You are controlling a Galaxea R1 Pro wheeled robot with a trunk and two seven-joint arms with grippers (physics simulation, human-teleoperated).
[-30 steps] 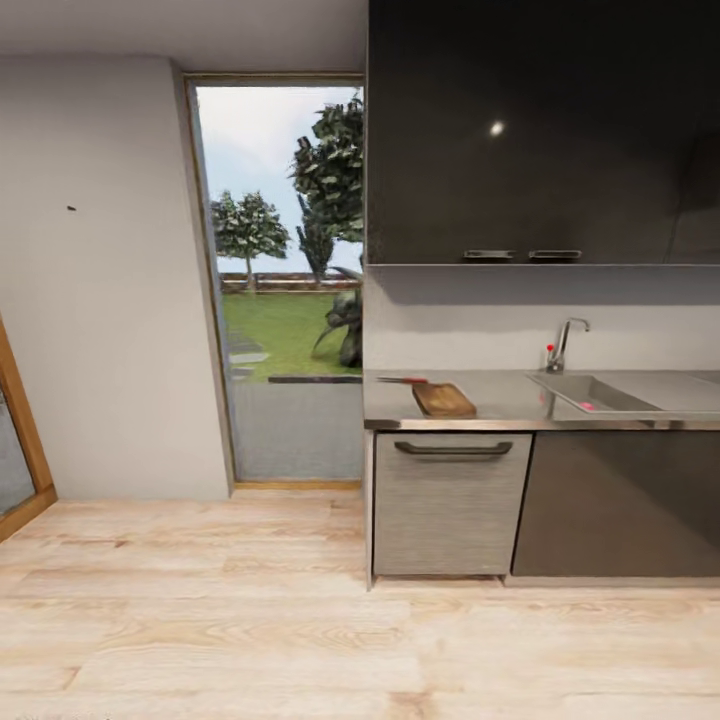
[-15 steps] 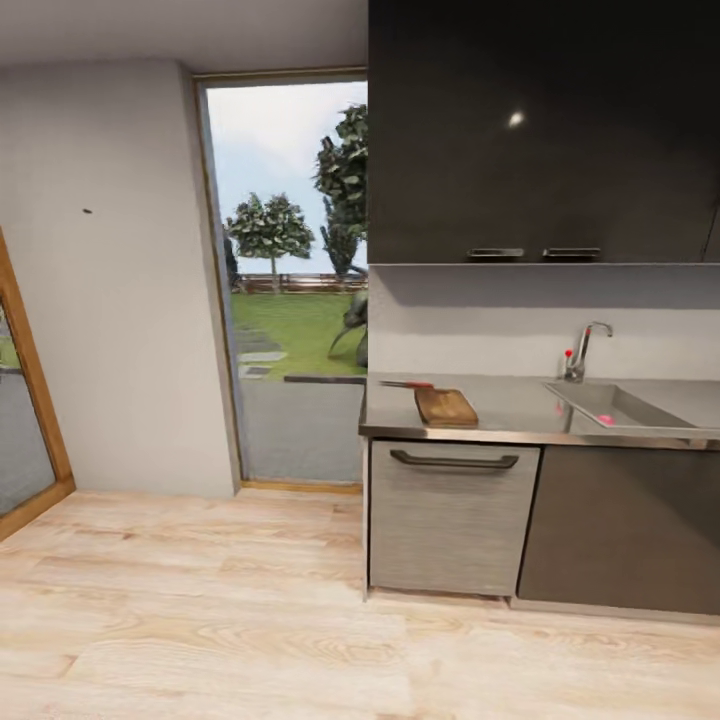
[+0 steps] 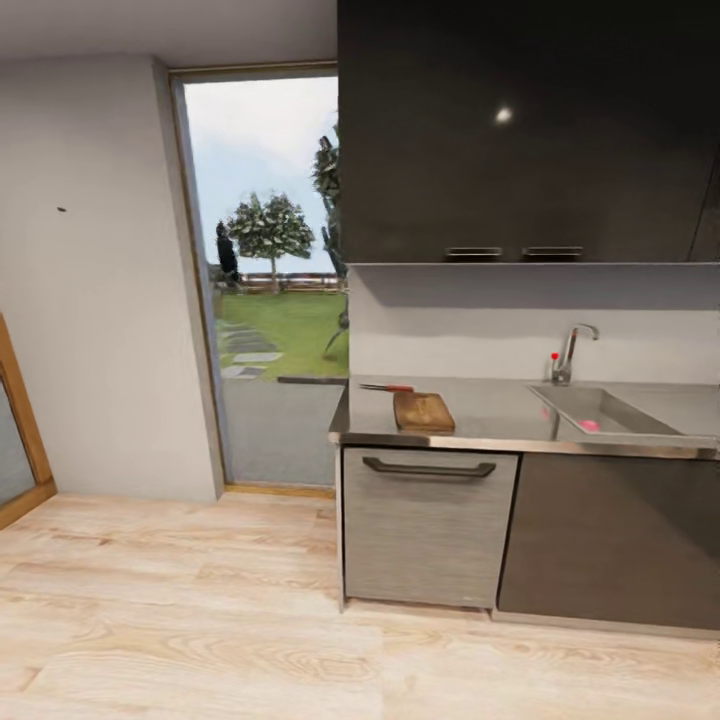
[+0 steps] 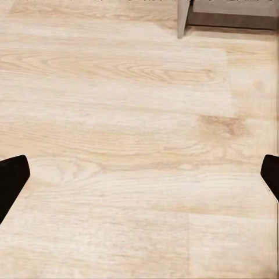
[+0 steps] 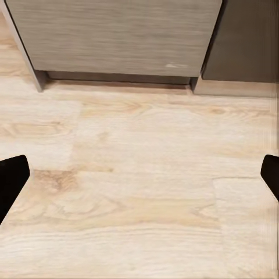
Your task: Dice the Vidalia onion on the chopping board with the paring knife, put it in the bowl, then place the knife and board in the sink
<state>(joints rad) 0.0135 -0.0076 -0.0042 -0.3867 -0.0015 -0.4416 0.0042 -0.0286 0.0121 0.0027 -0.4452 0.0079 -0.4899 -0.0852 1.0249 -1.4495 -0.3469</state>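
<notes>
- You are facing the long grey steel-look countertop (image 3: pixel 490 412) from out on the pale wooden plank floor (image 3: pixel 200 610), not yet within arm's reach of it, so I judge this to be the approach and no step of the task begun.
- The small round pinkish-red Vidalia onion (image 3: pixel 589 425) lies in the rectangular matte grey steel sink (image 3: pixel 630 412), near its front wall, below the curved chrome tap (image 3: pixel 570 350) with the red knob.
- The rectangular mid-brown wooden chopping board (image 3: pixel 423 411) lies flat at the counter's left end, above the grey drawer front (image 3: pixel 425 530); that leaves a bare stretch of worktop between it and the basin.
- The slim red-handled paring knife (image 3: pixel 387 387) lies just behind the board's far left corner; whether they touch is too small to tell.
- The left gripper (image 4: pixel 139 174) points down at the floor, its 2 dark fingertips (image 4: pixel 10 181) spread wide and nothing between them.
- The right gripper (image 5: pixel 139 177) is likewise released, aimed at the floor near the cabinet's foot, presumably tucked low for driving.
- Aim your stop nearer the sink, since the onion comes 1st.
</notes>
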